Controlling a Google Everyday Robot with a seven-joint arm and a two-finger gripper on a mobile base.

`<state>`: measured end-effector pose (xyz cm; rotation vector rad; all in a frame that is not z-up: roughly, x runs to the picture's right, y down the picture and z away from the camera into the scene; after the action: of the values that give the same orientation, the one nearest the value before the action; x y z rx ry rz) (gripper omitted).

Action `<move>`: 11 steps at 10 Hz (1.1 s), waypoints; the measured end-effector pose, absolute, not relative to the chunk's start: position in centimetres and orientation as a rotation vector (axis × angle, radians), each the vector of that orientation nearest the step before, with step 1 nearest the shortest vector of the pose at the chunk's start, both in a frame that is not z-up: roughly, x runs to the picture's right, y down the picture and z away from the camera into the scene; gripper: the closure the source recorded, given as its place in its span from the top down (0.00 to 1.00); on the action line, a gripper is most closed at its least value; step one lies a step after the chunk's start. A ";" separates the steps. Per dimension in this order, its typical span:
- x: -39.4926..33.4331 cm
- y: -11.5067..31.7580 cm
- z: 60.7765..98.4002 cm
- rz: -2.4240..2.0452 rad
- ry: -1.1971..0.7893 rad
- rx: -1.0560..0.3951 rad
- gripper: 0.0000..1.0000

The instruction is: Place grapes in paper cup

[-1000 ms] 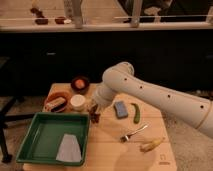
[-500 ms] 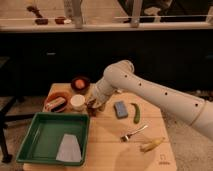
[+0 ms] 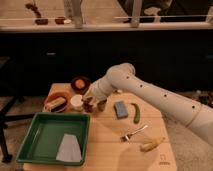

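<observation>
gripper (image 3: 93, 105): blurred, sits just right of the paper cup (image 3: 76, 101), hiding part of its rim. grapes: blurred, between the gripper fingers. Arm (image 3: 165, 100) cut off at right edge.

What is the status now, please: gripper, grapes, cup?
Gripper well above table, right beside paper cup. Grapes visible, blurred, between gripper fingers. Green tray in front of cup, not in the way.
</observation>
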<state>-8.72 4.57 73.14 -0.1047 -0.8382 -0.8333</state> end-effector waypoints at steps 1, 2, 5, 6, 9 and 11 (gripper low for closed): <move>-9.2 4.1 73.6 -0.828 -0.847 -0.095 0.00; -9.5 3.8 73.9 -0.826 -0.851 -0.089 0.00; -10.9 2.6 74.9 -0.829 -0.862 -0.076 0.00; -11.1 2.2 75.1 -0.829 -0.862 -0.071 0.00; -11.9 1.2 75.8 -0.827 -0.870 -0.059 0.00; -12.7 0.5 76.4 -0.828 -0.876 -0.050 0.00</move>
<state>-12.67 0.46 76.41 -0.0495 -0.8762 -0.8279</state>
